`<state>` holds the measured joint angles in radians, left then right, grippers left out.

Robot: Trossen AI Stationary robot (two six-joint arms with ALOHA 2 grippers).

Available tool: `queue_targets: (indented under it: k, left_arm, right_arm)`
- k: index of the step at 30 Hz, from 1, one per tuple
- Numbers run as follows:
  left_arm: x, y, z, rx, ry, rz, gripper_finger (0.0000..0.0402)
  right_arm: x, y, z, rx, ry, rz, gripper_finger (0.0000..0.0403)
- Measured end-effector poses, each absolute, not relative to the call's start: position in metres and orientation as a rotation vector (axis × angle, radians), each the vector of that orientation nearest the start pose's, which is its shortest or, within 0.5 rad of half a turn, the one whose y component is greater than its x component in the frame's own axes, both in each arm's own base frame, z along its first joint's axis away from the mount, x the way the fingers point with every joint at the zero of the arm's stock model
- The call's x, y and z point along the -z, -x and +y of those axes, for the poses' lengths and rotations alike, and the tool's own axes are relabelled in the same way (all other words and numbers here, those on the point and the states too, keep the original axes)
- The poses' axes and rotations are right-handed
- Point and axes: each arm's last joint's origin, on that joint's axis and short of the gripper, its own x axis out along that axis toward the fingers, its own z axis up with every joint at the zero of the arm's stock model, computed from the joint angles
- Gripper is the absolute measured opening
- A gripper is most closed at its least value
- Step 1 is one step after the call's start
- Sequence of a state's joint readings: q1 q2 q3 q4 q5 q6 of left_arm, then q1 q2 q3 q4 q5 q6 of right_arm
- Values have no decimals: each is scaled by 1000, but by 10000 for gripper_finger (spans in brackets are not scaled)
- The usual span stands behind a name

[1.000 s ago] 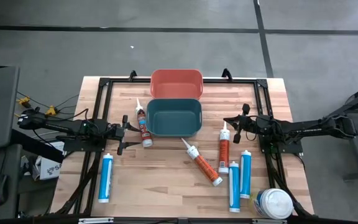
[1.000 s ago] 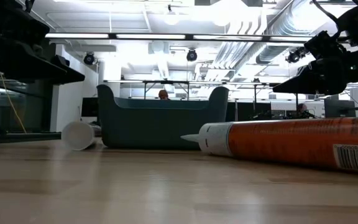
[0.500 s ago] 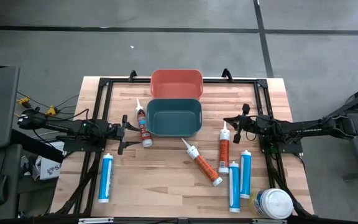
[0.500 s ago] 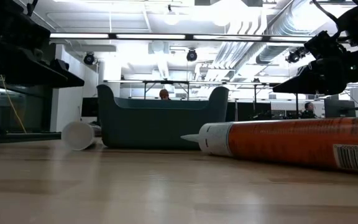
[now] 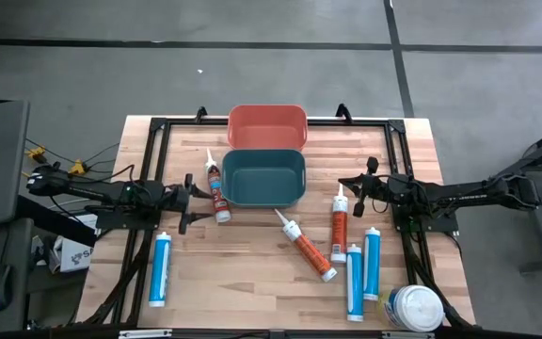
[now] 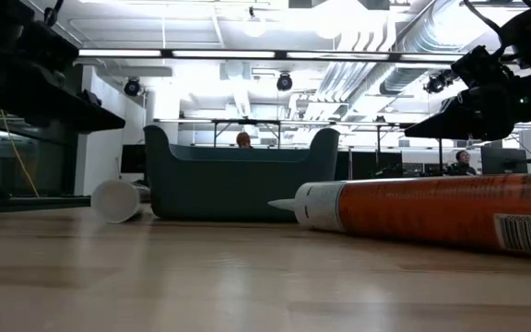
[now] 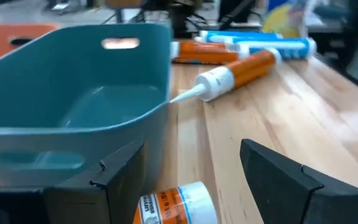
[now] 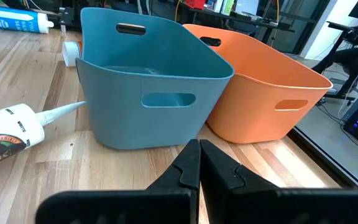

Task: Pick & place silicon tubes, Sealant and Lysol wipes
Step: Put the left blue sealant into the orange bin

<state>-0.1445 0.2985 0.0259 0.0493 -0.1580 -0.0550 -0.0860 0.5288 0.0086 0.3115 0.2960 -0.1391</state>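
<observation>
Three orange-and-white sealant tubes lie on their sides on the table: one (image 5: 216, 188) left of the teal bin (image 5: 263, 176), one (image 5: 304, 246) in front of it, one (image 5: 338, 224) to its right. Three blue tubes (image 5: 161, 268) (image 5: 355, 281) (image 5: 372, 264) lie near the front. The Lysol wipes canister (image 5: 412, 308) stands at the near right corner. My left gripper (image 5: 188, 198) is open and empty; in its wrist view (image 7: 197, 186) the near end of the left orange tube (image 7: 174, 205) shows between the fingers, not touched. My right gripper (image 5: 358, 186) is shut and empty, facing the bins (image 8: 199, 155).
An orange bin (image 5: 267, 126) stands behind the teal bin, touching it. Dark frame rails (image 5: 158, 141) run along the table's sides and back. Bare wood lies between the left blue tube and the middle orange tube. A person shows far off in the room behind (image 6: 243, 139).
</observation>
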Motion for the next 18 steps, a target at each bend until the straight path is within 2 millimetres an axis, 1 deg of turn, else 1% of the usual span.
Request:
queue_targets:
  k: [2, 5, 8, 13, 15, 18]
  left_arm:
    - [-151, -113, -11, -53, 67, 220, 253]
    - [-156, -113, -10, -99, 110, 213, 253]
    - [-173, -113, -9, -138, 125, 206, 253]
    - [-199, -107, -6, -232, 162, 261, 253]
    - [-207, -106, -4, -282, 214, 279, 253]
    - [-215, -104, -3, -377, 354, 306, 253]
  right_arm:
    - [-147, -127, -19, 366, 159, 236, 0]
    - [-147, -127, -19, 366, 159, 236, 0]
    - [-147, -127, -19, 366, 159, 236, 0]
    - [-147, -127, -19, 365, 159, 235, 0]
    - [-147, -127, -19, 365, 159, 235, 0]
    - [-147, -127, -19, 365, 159, 235, 0]
